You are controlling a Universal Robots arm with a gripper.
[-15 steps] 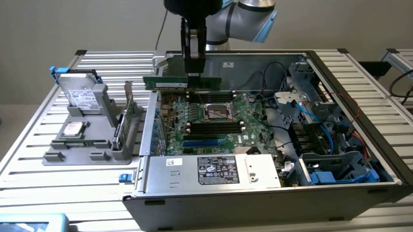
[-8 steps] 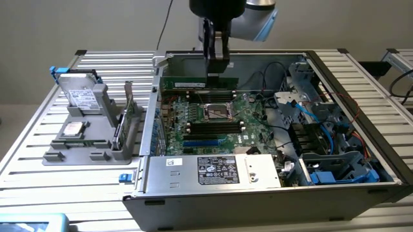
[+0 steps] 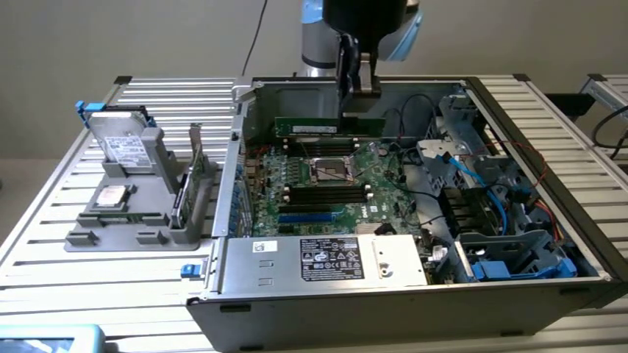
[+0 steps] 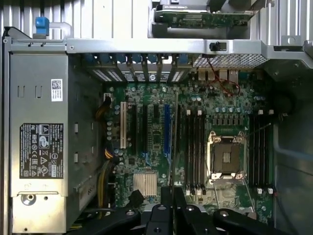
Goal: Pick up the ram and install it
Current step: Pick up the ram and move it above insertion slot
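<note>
The ram point(image 3: 324, 126) is a long green stick with a white label, hanging level over the far part of the motherboard point(image 3: 294, 202) inside the open computer case. My gripper point(image 3: 351, 110) comes down from above and is shut on the stick's top edge. In the wrist view the ram point(image 4: 174, 142) shows edge-on as a thin line running out from my gripper point(image 4: 169, 196), beside the black memory slots point(image 4: 195, 147) and the CPU socket point(image 4: 226, 157). The same slots point(image 3: 324, 193) lie nearer in the exterior view than the stick.
The silver power supply point(image 3: 324, 259) fills the case's near side. Drive cages and blue cables point(image 3: 481, 198) crowd the exterior view's right. On the exterior view's left, a grey holder point(image 3: 128, 220) on the table carries a hard drive point(image 3: 126, 147) and an upright green card point(image 3: 196, 173).
</note>
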